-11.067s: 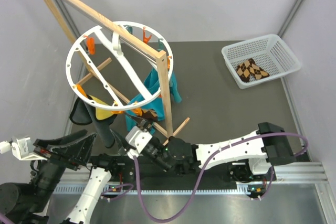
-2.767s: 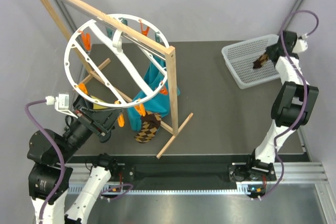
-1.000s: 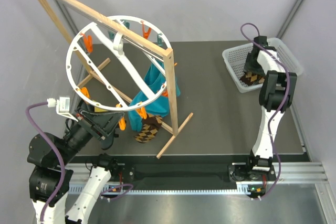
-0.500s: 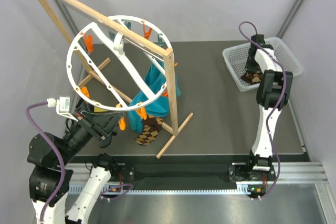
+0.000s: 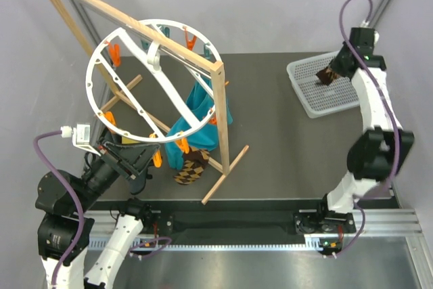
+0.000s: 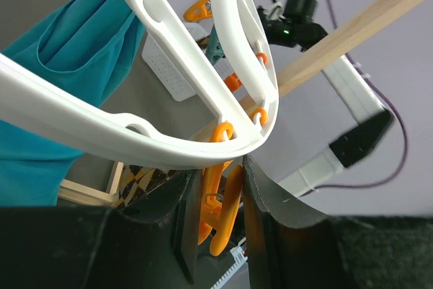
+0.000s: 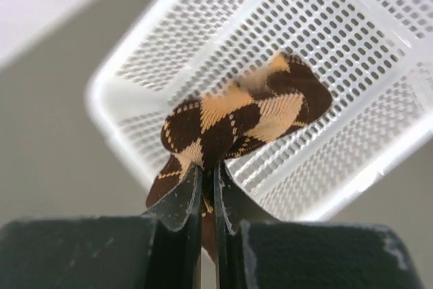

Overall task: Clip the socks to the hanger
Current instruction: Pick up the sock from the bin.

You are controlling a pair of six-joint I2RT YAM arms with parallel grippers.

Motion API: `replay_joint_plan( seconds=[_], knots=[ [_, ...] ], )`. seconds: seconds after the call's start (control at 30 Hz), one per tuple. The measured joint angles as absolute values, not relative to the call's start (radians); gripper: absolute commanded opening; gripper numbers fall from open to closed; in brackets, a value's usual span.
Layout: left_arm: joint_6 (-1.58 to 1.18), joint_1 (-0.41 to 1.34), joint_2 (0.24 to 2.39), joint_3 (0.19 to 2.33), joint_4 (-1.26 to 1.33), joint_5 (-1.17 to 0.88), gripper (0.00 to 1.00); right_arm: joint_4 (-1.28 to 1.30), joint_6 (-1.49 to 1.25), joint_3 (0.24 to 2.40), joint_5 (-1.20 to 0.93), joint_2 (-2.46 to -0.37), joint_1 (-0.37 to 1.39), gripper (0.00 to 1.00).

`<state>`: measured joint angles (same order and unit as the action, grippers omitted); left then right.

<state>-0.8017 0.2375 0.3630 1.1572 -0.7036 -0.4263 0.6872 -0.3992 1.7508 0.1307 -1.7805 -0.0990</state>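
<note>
Your right gripper [image 5: 329, 75] is at upper right of the top view, jaws pinched shut on a sock [image 7: 237, 123]. It holds the sock above the basket [image 5: 295, 80], clear of the mesh, so it can go straight to the hanger [image 5: 166, 93] at left. The sock is gripped partway along; fabric sticks out on both sides of the fingers.

Your left gripper [image 6: 220, 181] is at lower left, under the ring's near rim. Its jaws are closed on an orange clip [image 6: 226, 214], one finger each side, likely to squeeze it open for the sock. A clipped sock [image 5: 191, 165] hangs off the rim just right of there, below the teal cloth [image 5: 196, 109] and beside the frame [image 5: 218, 120].

My read: one sock is hung and the pick of the other is done. Next, carry it across the counter [image 5: 270, 140].
</note>
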Motion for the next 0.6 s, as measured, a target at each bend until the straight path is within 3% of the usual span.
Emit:
replay_joint_plan(
  seconds=[0.17,0.33,0.6],
  knots=[
    [-0.804,0.237,0.363,1.156,-0.702,-0.425,0.0,0.587,-0.463,1.429,0.101,-1.316,-0.051,0.0],
    [-0.809,0.237,0.363,1.156,-0.701,-0.425,0.0,0.57,-0.52,1.198,0.097,-0.917,0.162,0.0],
    [-0.81,0.237,0.363,1.156,-0.7,-0.421,0.0,0.646,-0.691,0.947,-0.031,-0.513,0.409,0.0]
  ],
)
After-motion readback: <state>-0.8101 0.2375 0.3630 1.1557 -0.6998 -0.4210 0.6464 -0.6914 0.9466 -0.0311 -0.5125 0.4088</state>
